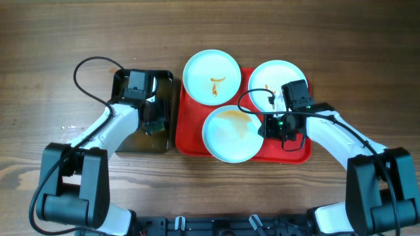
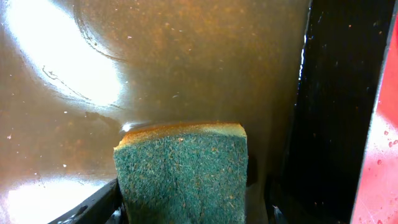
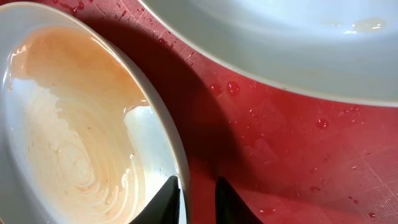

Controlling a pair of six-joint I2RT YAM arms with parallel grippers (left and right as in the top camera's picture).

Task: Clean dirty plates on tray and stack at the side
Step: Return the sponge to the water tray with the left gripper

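While coated with thinned orange film and water, front plate (image 1: 231, 134) is seated at near edge of red tray (image 1: 187, 124). Its right rim is between fingers of right gripper (image 3: 198, 190). Rear-left plate (image 1: 211, 77), marked with orange squiggle, and rear-right plate (image 1: 269, 78) are set behind it on tray. Green sponge (image 2: 180, 174) is between closing fingers of left gripper (image 1: 154, 124) inside black basin (image 1: 167, 85) of murky water, just left of tray.

Both arms reach inward, left hand (image 1: 155, 124) and right hand (image 3: 198, 194) partly open.
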